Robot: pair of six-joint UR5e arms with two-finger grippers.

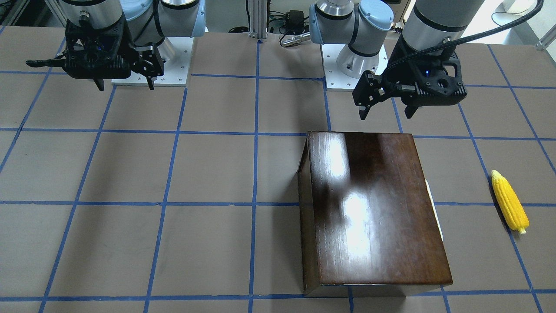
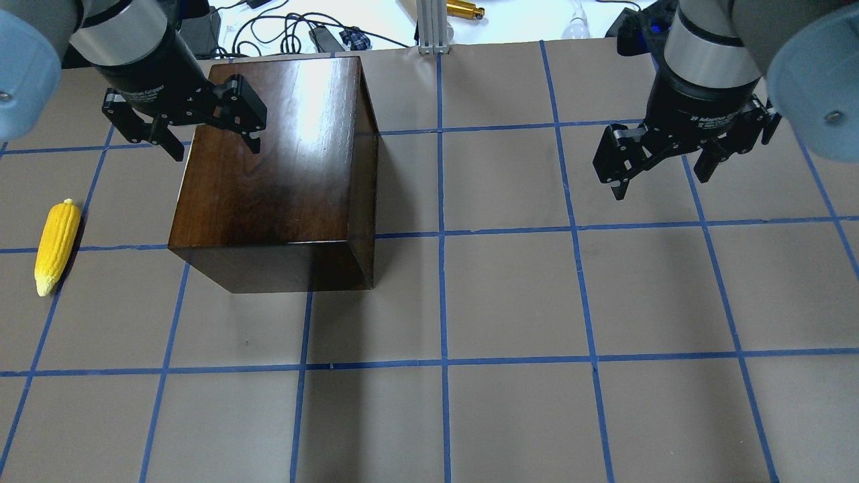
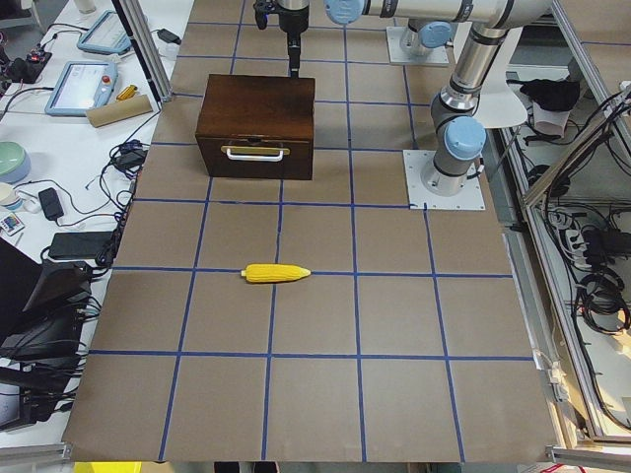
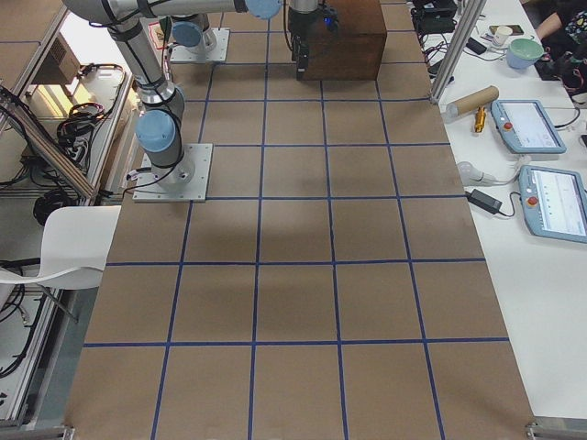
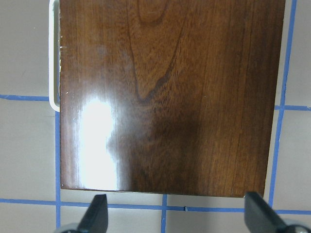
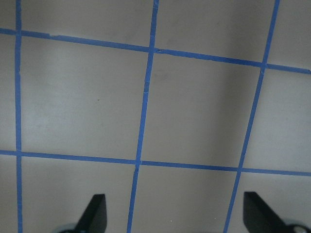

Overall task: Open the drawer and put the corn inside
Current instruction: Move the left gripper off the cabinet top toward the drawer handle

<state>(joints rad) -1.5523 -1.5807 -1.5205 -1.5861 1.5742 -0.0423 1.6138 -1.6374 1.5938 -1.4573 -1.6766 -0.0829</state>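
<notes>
The glossy dark-brown box point(image 2: 268, 174) stands on the left half of the table. Its drawer point(image 3: 254, 153) is closed, with a pale pull on the front that faces away from the right arm; the pull also shows in the left wrist view point(image 5: 52, 58). The yellow corn point(image 2: 57, 247) lies on the table in front of that drawer face, apart from the box; it also shows in the front-facing view point(image 1: 509, 202). My left gripper point(image 2: 215, 149) hangs open and empty above the box top. My right gripper point(image 2: 661, 184) hangs open and empty over bare table far to the right.
The table is covered in brown paper with a blue tape grid point(image 2: 439, 235). An aluminium post point(image 2: 433, 27) and cables stand at the far edge. The two arm bases point(image 1: 152, 61) sit on the robot's side. Tablets and a cardboard tube point(image 4: 472, 99) lie on a side bench.
</notes>
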